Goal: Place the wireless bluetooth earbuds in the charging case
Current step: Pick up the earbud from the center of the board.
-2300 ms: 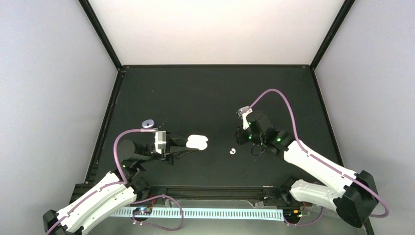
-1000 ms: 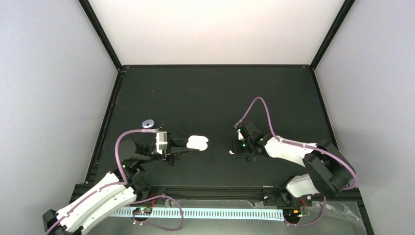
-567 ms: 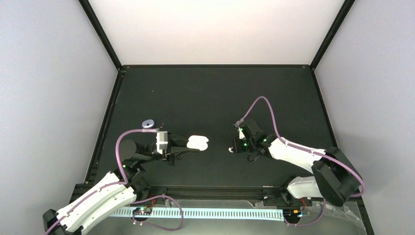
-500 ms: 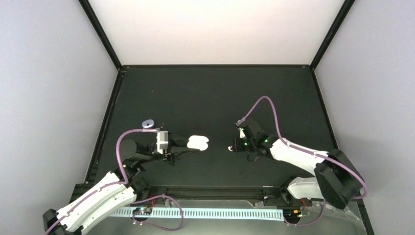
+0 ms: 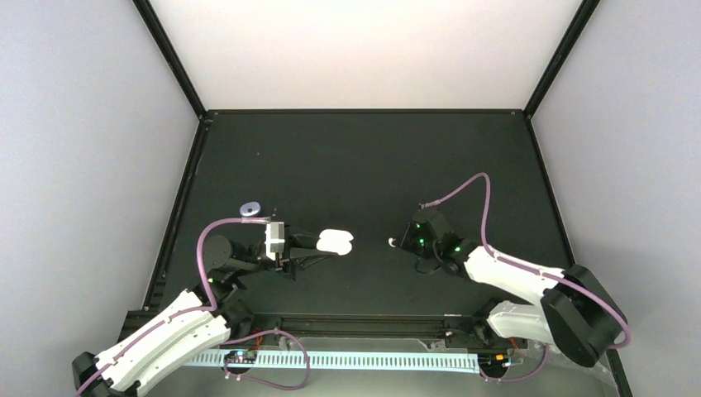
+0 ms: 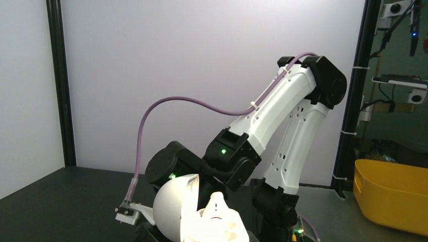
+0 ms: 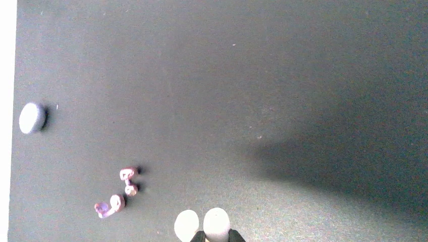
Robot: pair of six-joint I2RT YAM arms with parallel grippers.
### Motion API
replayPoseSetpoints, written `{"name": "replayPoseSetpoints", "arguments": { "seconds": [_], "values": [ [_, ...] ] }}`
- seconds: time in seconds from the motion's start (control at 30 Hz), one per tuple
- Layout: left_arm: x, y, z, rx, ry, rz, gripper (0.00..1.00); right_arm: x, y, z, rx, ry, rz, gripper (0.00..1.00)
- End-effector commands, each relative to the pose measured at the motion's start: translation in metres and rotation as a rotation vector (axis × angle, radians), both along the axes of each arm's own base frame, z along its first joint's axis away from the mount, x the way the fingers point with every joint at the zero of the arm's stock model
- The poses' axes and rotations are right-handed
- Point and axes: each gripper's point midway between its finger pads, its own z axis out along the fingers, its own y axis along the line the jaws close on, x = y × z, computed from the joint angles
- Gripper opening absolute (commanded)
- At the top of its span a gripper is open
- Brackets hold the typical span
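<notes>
So the left gripper (image 5: 317,246) is clamped tight on the open charging case (image 5: 337,241), over toward the near left part of the desk (image 5: 347,157). Off to the right, clearly apart from the case, the right gripper (image 5: 400,243) is pinching one tiny white earbud (image 5: 392,241) at its tip, roughly mid-desk, in the near half.

A small pale disc (image 5: 250,208) lies on the black table (image 5: 347,157).

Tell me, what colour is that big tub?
The tub is yellow; the left wrist view shows it best.
</notes>
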Motion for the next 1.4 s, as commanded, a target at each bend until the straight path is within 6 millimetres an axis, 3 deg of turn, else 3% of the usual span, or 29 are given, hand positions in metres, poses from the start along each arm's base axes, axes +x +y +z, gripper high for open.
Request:
{"name": "replayPoseSetpoints", "arguments": {
  "seconds": [0.0,0.3,0.5,0.6,0.73,0.93,1.2,1.37],
  "values": [
    [-0.005,0.001,0.011,-0.027,-0.024,-0.012,0.01,0.012,-0.004,-0.012,0.024,0.035,-0.128,0.13],
    [-0.005,0.002,0.011,-0.025,-0.030,-0.004,0.02,0.022,0.003,-0.026,-0.020,0.089,-0.141,0.17],
    [-0.005,0.003,0.012,-0.026,-0.037,0.003,0.02,0.031,0.015,0.013,-0.104,-0.057,0.046,0.23],
    [-0.005,0.003,0.012,-0.025,-0.039,0.004,0.02,0.029,0.017,0.019,-0.187,-0.107,0.172,0.24],
    [-0.004,0.001,0.011,-0.018,-0.034,0.004,0.01,0.027,0.015,0.017,-0.297,-0.133,0.284,0.24],
    [-0.002,0.000,0.009,-0.011,-0.027,0.005,0.02,0.012,0.036,0.002,-0.425,-0.107,0.518,0.27],
    [-0.001,-0.001,0.008,-0.009,-0.025,0.004,0.02,0.008,0.065,-0.003,-0.384,-0.091,0.582,0.27],
    [-0.003,0.001,0.009,-0.012,-0.031,0.009,0.02,0.010,0.070,-0.011,-0.386,-0.071,0.590,0.27]
  ]
}}
